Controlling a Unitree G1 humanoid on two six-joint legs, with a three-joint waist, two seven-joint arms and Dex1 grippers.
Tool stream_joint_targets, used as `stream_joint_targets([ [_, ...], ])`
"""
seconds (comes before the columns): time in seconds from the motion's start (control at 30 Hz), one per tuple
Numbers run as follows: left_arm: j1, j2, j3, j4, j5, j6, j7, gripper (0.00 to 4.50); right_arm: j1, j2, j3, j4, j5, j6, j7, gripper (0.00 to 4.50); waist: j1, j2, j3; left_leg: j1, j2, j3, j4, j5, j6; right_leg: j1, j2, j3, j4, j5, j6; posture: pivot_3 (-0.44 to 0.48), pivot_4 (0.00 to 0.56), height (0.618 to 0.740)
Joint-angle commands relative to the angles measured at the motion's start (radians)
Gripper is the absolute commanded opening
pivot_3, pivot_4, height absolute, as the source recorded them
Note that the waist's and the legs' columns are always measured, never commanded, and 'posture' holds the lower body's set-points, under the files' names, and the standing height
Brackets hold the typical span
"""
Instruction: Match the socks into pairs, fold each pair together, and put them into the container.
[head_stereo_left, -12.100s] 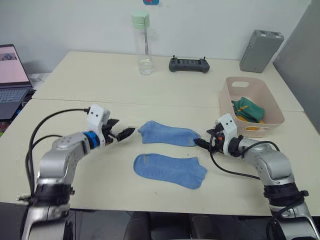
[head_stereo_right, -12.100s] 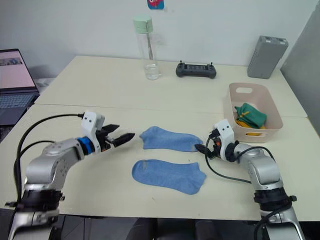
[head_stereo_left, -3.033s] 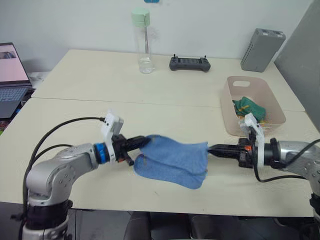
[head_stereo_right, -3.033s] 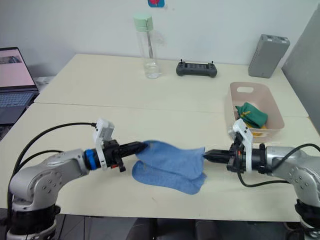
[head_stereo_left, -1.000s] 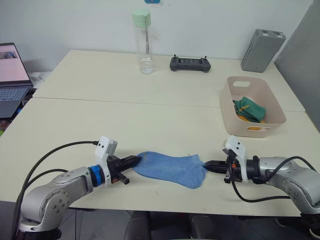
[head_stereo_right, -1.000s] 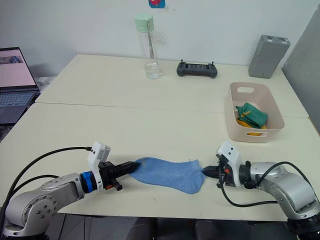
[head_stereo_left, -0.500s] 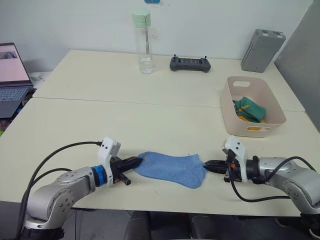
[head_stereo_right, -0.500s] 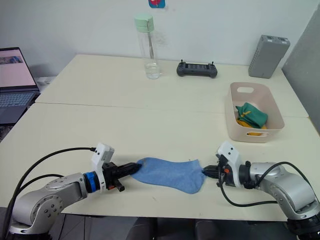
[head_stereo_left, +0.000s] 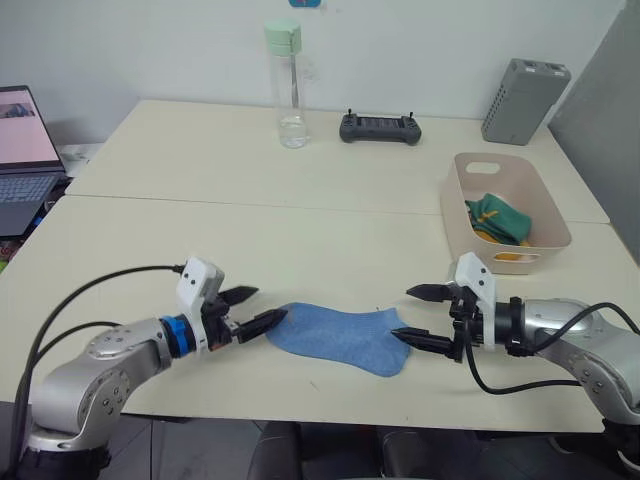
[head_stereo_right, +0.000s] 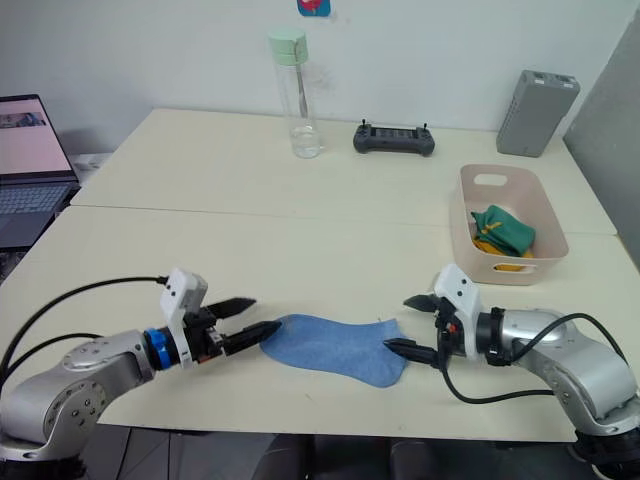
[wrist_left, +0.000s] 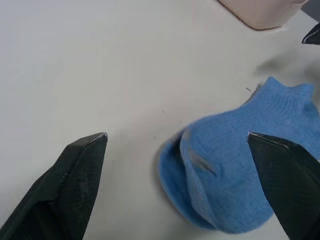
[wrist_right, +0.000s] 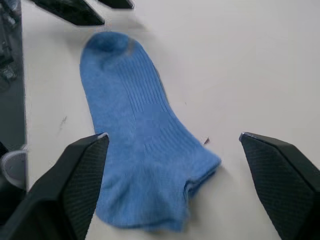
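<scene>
Two light blue socks (head_stereo_left: 340, 338) lie flat near the table's front edge, one stacked on the other; the left wrist view shows both layers (wrist_left: 240, 175). My left gripper (head_stereo_left: 268, 306) stands open just off the toe end, holding nothing. My right gripper (head_stereo_left: 402, 314) stands open at the cuff end (wrist_right: 145, 135), also apart from the fabric. The pale pink container (head_stereo_left: 455, 215) sits at the right, with folded green and yellow socks (head_stereo_left: 497, 218) inside.
A clear bottle (head_stereo_left: 286, 85), a black controller (head_stereo_left: 378, 127) and a grey ribbed box (head_stereo_left: 522, 100) stand along the far side. A laptop (head_stereo_left: 25, 140) is at the far left. Cables trail from both arms.
Both grippers have opened and let go of the blue sock's ends, drawing slightly back. The socks now rest stacked on the table.
</scene>
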Motion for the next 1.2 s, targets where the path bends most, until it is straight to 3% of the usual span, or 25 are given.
stream_joint_targets([
  [0.03,-0.069,0.009,-0.120,0.041,0.117,-0.179,-0.129,3.67,-0.051,0.052,0.131,0.072,-0.109,-0.139,0.045,3.41,0.001,0.000,0.000,0.000,0.000,0.000,0.000,0.000,0.000,0.000,0.000,0.000,0.000,0.000,0.000,0.000,0.150,0.740],
  [0.2,-0.103,0.030,-0.281,0.195,0.339,-0.444,-0.240,2.10,-0.091,0.115,0.222,0.196,-0.198,-0.213,0.072,1.60,0.002,0.000,0.000,-0.001,-0.001,0.003,-0.002,0.000,0.000,0.002,-0.001,0.001,0.000,0.003,-0.004,0.000,0.150,0.740],
  [0.33,-0.113,0.027,-0.297,0.300,0.400,-0.552,-0.275,0.80,-0.041,0.096,0.227,0.226,-0.244,-0.253,0.085,0.15,0.003,0.000,0.000,-0.002,0.000,0.000,-0.004,0.000,0.000,0.000,0.000,-0.002,0.001,0.004,-0.003,0.000,0.150,0.740],
  [0.37,-0.112,0.029,-0.295,0.323,0.413,-0.575,-0.278,0.47,-0.011,0.079,0.215,0.222,-0.253,-0.264,0.085,0.00,0.005,0.000,0.000,-0.002,0.000,0.000,-0.004,0.000,0.000,0.000,0.000,-0.002,0.001,0.004,-0.003,0.000,0.150,0.740],
  [0.43,-0.104,0.026,-0.282,0.350,0.414,-0.596,-0.285,0.04,0.043,0.043,0.188,0.207,-0.260,-0.279,0.090,0.00,0.006,0.001,0.000,-0.002,0.000,-0.001,-0.005,0.000,0.000,0.001,0.000,-0.003,0.001,0.003,-0.003,0.000,0.150,0.740],
  [0.57,-0.079,0.022,-0.254,0.363,0.381,-0.609,-0.309,0.04,0.113,-0.009,0.136,0.154,-0.240,-0.295,0.106,0.00,0.004,0.001,0.000,-0.001,0.000,0.000,-0.004,0.000,0.000,0.002,0.000,-0.002,0.001,0.003,-0.001,0.000,0.150,0.740],
  [0.73,-0.088,0.017,-0.221,0.285,0.325,-0.575,-0.329,0.04,0.121,0.014,0.067,0.076,-0.143,-0.283,0.132,0.00,-0.001,0.001,0.000,0.003,0.001,0.001,-0.003,0.000,0.000,0.005,0.000,0.000,0.002,0.000,-0.001,0.000,0.150,0.740],
  [0.9,-0.088,0.032,-0.224,0.227,0.338,-0.567,-0.339,0.04,0.092,0.050,0.107,0.075,-0.161,-0.272,0.128,0.00,0.000,0.001,0.000,0.004,0.001,0.001,-0.002,0.000,0.000,0.006,0.000,0.000,0.002,0.000,-0.001,0.000,0.150,0.740],
  [1.2,-0.094,0.026,-0.225,0.271,0.398,-0.599,-0.325,0.04,0.047,0.116,0.161,0.110,-0.206,-0.270,0.117,0.00,0.001,0.001,0.000,0.004,0.001,0.001,-0.002,0.000,0.000,0.005,0.000,0.000,0.002,0.000,-0.001,0.000,0.150,0.740],
])
